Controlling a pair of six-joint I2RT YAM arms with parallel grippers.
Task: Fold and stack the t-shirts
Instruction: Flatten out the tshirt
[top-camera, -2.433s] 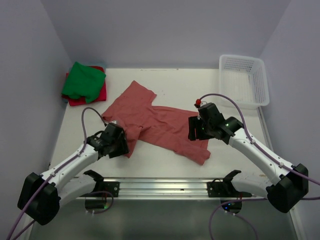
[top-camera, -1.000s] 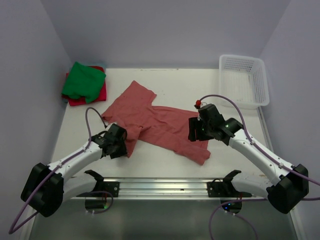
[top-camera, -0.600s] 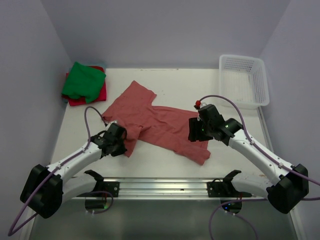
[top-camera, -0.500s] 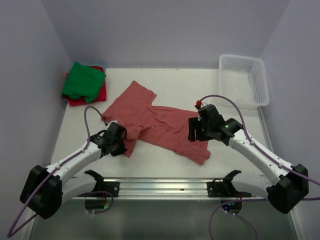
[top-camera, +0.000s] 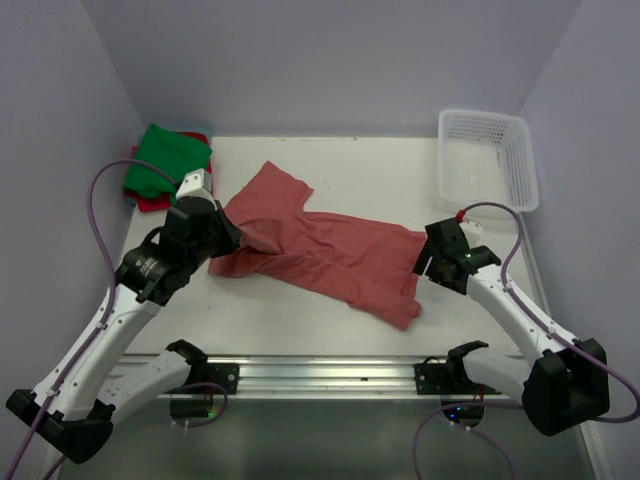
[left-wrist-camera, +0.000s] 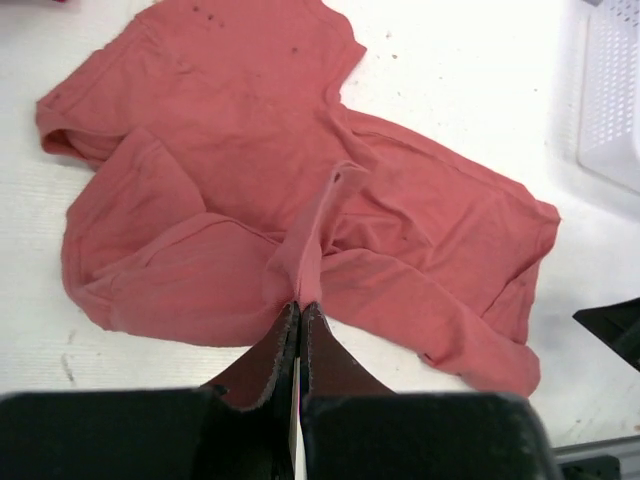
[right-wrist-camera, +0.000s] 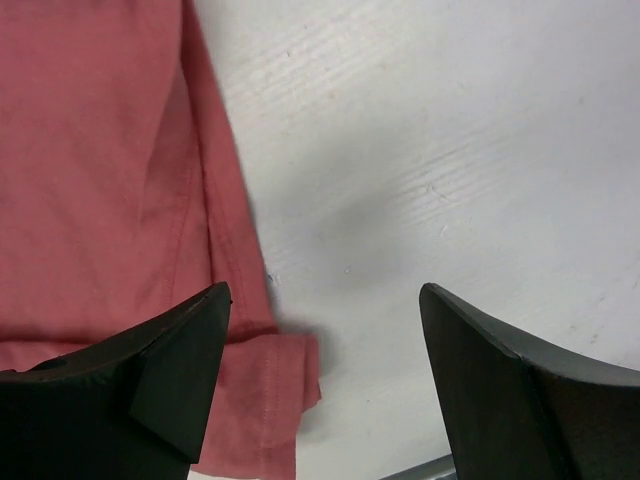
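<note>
Left wrist view: the left gripper (left-wrist-camera: 298, 306) is pinching a fold of the brick-red t-shirt (left-wrist-camera: 250, 160) lying left of the basket (top-camera: 527, 165); the right gripper (right-wrist-camera: 325, 292) is hovering open, seemingly over its basket-side edge.

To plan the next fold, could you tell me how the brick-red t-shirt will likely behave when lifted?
Probably floppy: the brick-red t-shirt tents into a thin ridge where the left gripper pinches it. Likely to drag, since most of it lies wrinkled on the table.

White table (top-camera: 350, 160), pale lilac walls (top-camera: 330, 60), metal rail (top-camera: 330, 372) possibly aluminium.
</note>
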